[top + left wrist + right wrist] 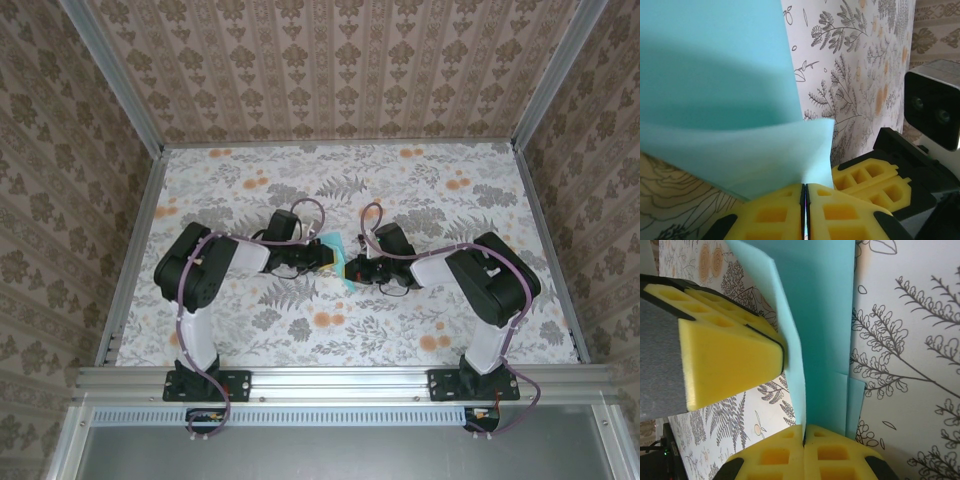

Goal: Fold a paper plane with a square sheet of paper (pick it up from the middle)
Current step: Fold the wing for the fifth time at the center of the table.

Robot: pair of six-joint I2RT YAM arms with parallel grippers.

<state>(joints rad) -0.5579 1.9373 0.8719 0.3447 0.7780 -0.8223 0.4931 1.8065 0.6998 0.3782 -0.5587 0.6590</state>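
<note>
- from above, the square sheet of paper (334, 246) was at the middle of the table (450, 330), between my left gripper (322, 258) and my right gripper (349, 268).
- the wrist views showed more: my left gripper (805, 212) and my right gripper (804, 452) each pinched tight on it, layers folded over.

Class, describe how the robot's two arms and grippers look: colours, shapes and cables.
The left arm and right arm have white links, bulky black joints and black bases. A thin purple cable runs along each. The left gripper and right gripper have yellow blocky fingers with square hollows, set in black mounts.
</note>
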